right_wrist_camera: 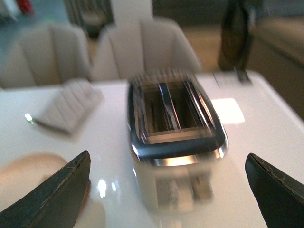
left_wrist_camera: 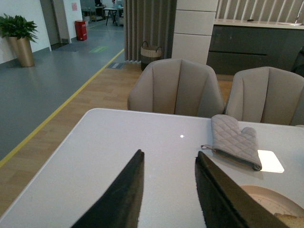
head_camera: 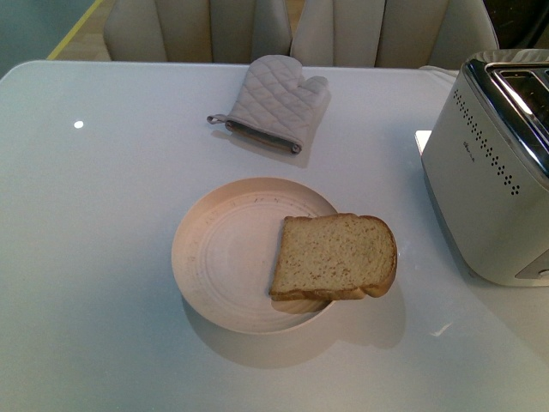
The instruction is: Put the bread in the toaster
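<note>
A tan speckled slice of bread [head_camera: 336, 256] lies flat on the right side of a round cream plate [head_camera: 225, 257], its right edge overhanging the rim. The white toaster [head_camera: 491, 180] with a chrome top stands at the table's right edge; the blurred right wrist view shows the toaster [right_wrist_camera: 173, 137] from its end, both dark slots empty. My right gripper [right_wrist_camera: 168, 166] is open wide, above the table in front of the toaster. My left gripper [left_wrist_camera: 168, 159] is open over bare table, with a corner of the bread [left_wrist_camera: 290, 220] barely visible. Neither gripper shows in the front view.
A grey quilted oven mitt [head_camera: 274, 105] lies on the white table [head_camera: 94, 223] behind the plate. Beige chairs [head_camera: 197, 30] stand along the far edge. The plate [right_wrist_camera: 28, 175] shows beside my right gripper's finger.
</note>
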Controlling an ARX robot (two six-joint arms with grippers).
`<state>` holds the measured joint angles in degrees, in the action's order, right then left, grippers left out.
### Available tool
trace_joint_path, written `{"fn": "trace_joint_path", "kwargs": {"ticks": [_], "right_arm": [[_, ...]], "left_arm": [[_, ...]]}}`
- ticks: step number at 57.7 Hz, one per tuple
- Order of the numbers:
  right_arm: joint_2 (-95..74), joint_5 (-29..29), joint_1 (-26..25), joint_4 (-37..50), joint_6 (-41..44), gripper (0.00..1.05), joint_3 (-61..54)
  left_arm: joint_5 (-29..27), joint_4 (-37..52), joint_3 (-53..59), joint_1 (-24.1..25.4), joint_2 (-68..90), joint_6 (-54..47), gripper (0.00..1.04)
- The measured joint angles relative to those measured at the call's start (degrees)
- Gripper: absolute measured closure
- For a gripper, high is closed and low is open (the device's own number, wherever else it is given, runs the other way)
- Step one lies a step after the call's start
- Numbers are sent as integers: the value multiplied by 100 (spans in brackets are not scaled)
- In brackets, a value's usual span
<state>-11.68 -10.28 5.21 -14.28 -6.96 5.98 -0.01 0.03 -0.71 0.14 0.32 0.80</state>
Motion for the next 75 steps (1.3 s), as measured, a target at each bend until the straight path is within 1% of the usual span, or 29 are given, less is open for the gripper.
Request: {"fn": "trace_joint_path", "kwargs": {"ticks": [2,3,8,9,11,14,17,21,26,30,36,44,59,75], "right_arm": [[-142,-20,57,146,-48,9,9],[-317,-26,105,339,-92,9,31],[-1078,44,234,1060,-254,9,164],[-1296,76,267,1235,-302,9,212],[-1635,151,328,1473,-413,9,286],[-2247,334,455,1843,-625,9,431],[-3008,527,643,2229,-859,9,621],[-3762,667,822,2479,-1099,9,815],[-4857,1010,1040,2820,-1609,9,1067],[-5624,1014,1202,3036,-1963,9,1222],[-6570,1207,1333,3346,-2468,9,1425],[-7613,1554,1349,3672,-3067,9,1714],[-9079,1657,1366,3864,-3504,9,2280],[-10054,1749,1392,3943,-3731,9,2857]], "left_arm": [[0,0,0,0,0,0,44],[0,0,0,0,0,0,38],[0,0,0,0,0,0,21],[0,-2,0,0,0,0,19],[0,0,0,0,-2,0,12],[0,-2,0,0,0,-7,6],[0,-2,0,0,0,-15,8],[0,-2,0,0,0,-15,7],[0,-2,0,0,0,-15,7],[0,0,0,0,0,-15,7],[0,0,0,0,0,-15,7],[0,0,0,0,0,-15,7],[0,-2,0,0,0,-15,7],[0,0,0,0,0,-15,7]]}}
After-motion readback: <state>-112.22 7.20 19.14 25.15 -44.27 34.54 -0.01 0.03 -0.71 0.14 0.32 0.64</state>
